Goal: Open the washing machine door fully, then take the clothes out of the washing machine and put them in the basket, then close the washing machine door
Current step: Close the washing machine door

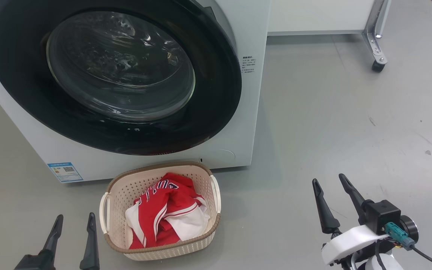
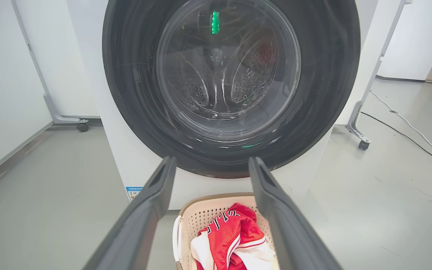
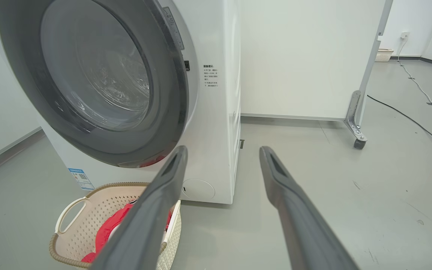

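Since the red and white clothes (image 1: 163, 213) lie piled in the basket (image 1: 163, 164), we think the taking-out part is done. The basket stands on the floor (image 1: 332, 112) just in front of the washing machine (image 1: 246, 123), below the washing machine door (image 1: 118, 71). The door stands slightly off the front of the machine, so it is not shut yet. It still needs a push.

Our left gripper (image 1: 75, 217) hangs low, just left of the basket. Our right gripper (image 1: 328, 179) hangs well off to the right over bare floor. Both have their jaws spread wide with nothing in them, and they touch nothing.

From the head view we see both grippers, the basket and the blue sticker (image 1: 65, 171) together. The left wrist view looks straight through the glass at the shiny drum (image 2: 253, 71) with its little holes. We can make out no clothes in there; a faint red patch may be just a reflection. The right wrist view looks at the door from the side, so we see its thick edge standing out from the white front, and a dark cable (image 3: 407, 116) on the floor far back.
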